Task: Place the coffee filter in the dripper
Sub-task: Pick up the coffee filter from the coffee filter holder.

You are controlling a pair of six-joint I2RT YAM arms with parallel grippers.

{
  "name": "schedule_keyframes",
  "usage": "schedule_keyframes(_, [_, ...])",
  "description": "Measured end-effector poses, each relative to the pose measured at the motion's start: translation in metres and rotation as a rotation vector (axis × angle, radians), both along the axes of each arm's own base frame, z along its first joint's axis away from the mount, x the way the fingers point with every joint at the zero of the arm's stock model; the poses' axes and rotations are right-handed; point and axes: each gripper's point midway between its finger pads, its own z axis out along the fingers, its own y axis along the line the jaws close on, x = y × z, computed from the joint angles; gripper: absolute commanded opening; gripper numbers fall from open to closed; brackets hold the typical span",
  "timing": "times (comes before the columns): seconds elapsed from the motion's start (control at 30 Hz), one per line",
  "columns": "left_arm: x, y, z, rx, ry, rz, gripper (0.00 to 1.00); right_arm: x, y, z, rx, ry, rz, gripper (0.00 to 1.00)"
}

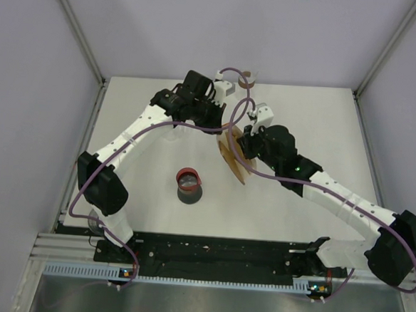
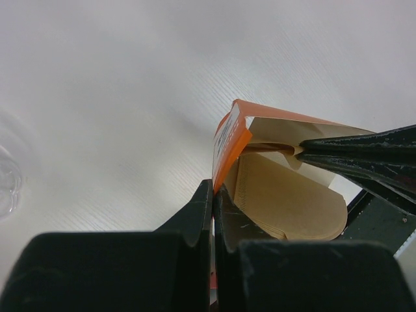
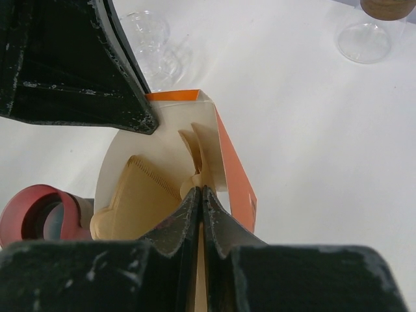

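Brown coffee filter pinched in right claw, left claw gripping box.

A white table is enclosed on the left, far and right sides by plain, pale grey-lilac walls, and two aluminium posts are seen slanting up from its far corners. Along the near edge a black plate is fixed to a slotted aluminium rail, with a pale perforated strip beside it and a brushed metal sheet nearest of all. The scene is lit softly and evenly, and only faint shadows are cast on the table.
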Motion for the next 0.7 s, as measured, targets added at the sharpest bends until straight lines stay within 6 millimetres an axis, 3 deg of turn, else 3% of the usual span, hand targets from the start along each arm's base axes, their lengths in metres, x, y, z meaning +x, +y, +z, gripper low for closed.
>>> schedule_keyframes(0.27, [0.0,0.0,0.0,0.0,0.0,0.0,0.0,0.0,-0.008,-0.003,-0.004,0.007,-0.017,0.0])
schedule_keyframes(0.7, [0.001,0.0,0.0,0.001,-0.002,0.002,0.0,-0.012,-0.003,0.022,0.027,-0.058,0.069,0.0])
